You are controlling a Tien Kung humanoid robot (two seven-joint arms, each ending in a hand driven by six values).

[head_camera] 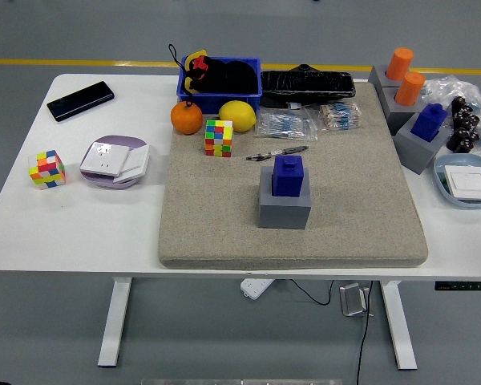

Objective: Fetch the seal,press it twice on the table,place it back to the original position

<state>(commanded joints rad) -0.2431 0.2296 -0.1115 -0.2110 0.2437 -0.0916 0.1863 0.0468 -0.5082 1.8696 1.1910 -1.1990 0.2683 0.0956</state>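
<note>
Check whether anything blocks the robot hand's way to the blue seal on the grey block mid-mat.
Nothing visible blocks it. The right robot hand is out of view; the blue seal stands exposed atop its grey block, with only a pen lying behind it.

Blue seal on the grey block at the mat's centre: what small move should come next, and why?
Probably none: the right robot hand stays away from the blue seal. The seal stands upright in its grey block on the mat. That hand has withdrawn out of view, far from the seal. Its finger state is unclear.
</note>
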